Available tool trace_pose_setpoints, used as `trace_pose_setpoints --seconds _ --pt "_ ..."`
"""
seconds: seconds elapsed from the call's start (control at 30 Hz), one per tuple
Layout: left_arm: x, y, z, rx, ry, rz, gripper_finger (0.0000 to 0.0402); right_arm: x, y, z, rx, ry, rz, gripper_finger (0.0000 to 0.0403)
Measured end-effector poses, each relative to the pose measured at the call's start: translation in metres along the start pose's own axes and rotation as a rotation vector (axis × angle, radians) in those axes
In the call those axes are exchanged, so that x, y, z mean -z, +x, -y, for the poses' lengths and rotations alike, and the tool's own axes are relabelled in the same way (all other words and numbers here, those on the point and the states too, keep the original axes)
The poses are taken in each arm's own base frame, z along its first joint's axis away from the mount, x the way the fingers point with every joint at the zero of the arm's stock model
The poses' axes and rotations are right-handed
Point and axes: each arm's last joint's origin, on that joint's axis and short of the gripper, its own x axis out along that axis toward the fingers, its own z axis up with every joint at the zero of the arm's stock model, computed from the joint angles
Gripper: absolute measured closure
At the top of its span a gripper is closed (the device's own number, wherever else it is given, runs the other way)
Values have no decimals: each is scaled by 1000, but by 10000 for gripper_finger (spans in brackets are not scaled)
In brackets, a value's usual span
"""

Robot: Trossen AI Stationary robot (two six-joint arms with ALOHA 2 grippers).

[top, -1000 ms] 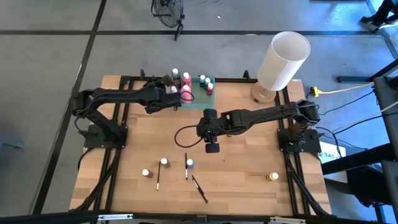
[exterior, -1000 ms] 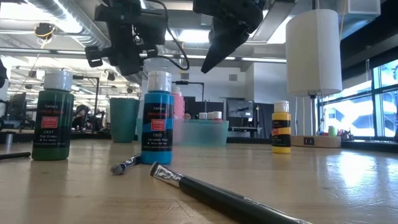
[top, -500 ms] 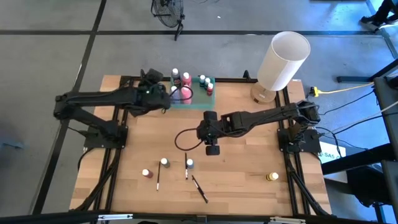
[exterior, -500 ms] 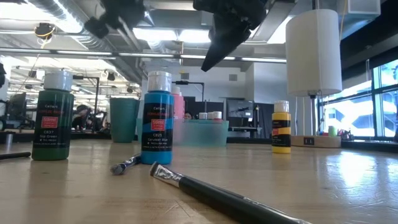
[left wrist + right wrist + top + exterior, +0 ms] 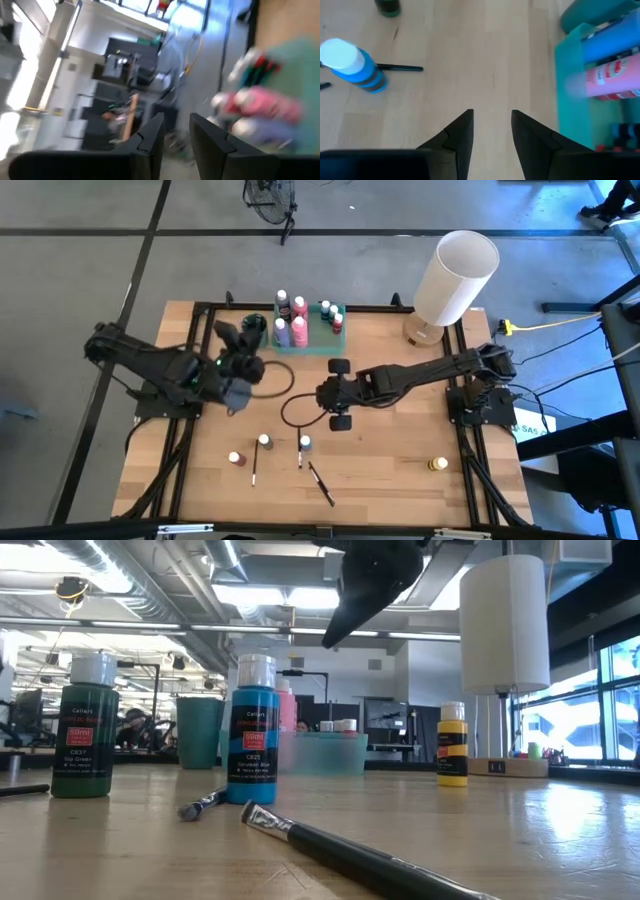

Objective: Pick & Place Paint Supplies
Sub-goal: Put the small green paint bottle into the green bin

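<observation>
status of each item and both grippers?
left gripper: open, empty, raised off the table, left of the tray
right gripper: open, empty, over bare table at centre
green tray: at the far edge, holds several upright bottles
blue bottle: upright, capped, on the table
green bottle: upright, capped
yellow bottle: upright, capped
red bottle: upright
paintbrush: lying flat

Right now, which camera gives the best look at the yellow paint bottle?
The low view: the yellow bottle stands upright with its side, label and white cap showing. The high view shows it only as a small dot near the table's right edge. Neither wrist view shows it.
</observation>
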Motion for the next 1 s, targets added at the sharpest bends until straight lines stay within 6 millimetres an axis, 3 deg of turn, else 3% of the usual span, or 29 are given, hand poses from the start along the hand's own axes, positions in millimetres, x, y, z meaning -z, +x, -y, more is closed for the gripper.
trace_pose_setpoints --seconds 0.13,0.33,0.53,0.73,1.0 --pt "-3 -21 6 54 -80 90 316 0 -2 -4 42 -18 -3 268" --pt "-4 -47 11 93 -35 200 319 0 -4 -7 65 -26 0 268" --pt "-3 -54 11 137 -77 229 302 0 -4 -7 65 -26 1 268" --pt "0 -53 8 195 -177 229 258 0 -4 -7 65 -26 2 268" --pt "14 -55 -4 415 -217 256 196 0 -4 -8 60 -26 2 268"
